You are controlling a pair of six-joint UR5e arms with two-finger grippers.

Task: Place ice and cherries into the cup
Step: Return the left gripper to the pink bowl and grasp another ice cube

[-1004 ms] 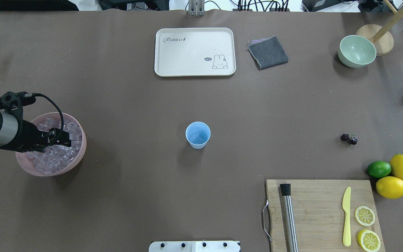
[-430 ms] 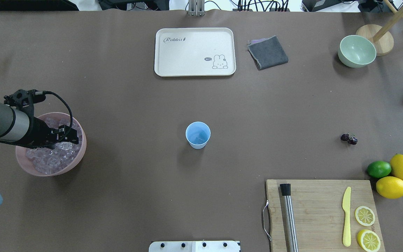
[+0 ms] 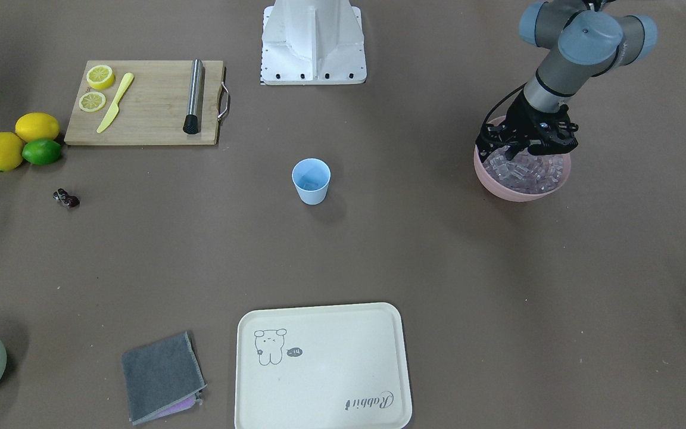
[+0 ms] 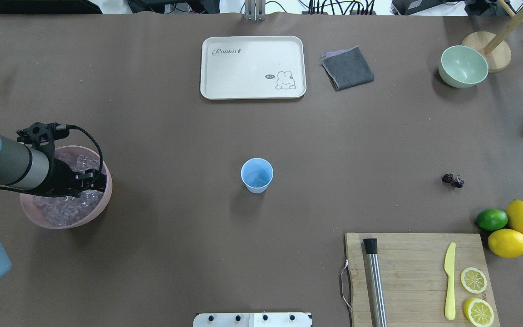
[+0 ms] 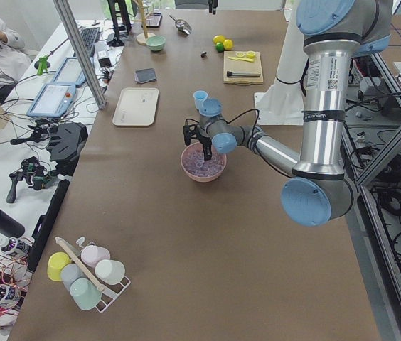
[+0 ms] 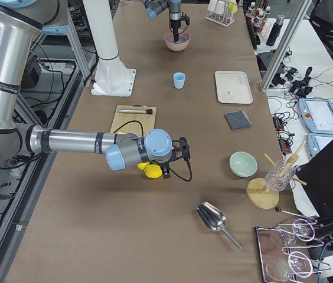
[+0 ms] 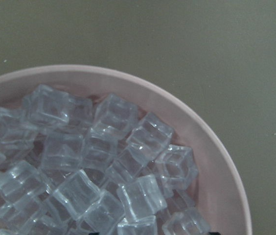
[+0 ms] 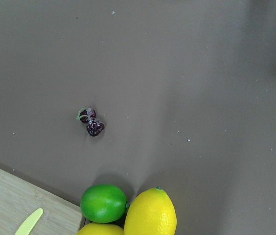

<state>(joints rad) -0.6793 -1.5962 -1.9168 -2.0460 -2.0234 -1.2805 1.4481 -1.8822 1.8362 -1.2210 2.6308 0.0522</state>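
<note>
Over the pink bowl (image 4: 106,200) at the left end of the bench (image 4: 175,136), the left tool (image 4: 99,180) hangs with jaws apart close above the ice (image 4: 64,206), while the cup (image 4: 257,175) stands mid-bench, well apart.

Left arm's reaching out low, wrist tipped down, left gripper (image 3: 526,149) with jaws apart. Right arm's stretched out too, and right gripper (image 6: 179,157) is wide open.

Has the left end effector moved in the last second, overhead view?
Yes. The left end effector shifted rightward in that view, from over the middle of the pink bowl toward its rim nearest the cup.
</note>
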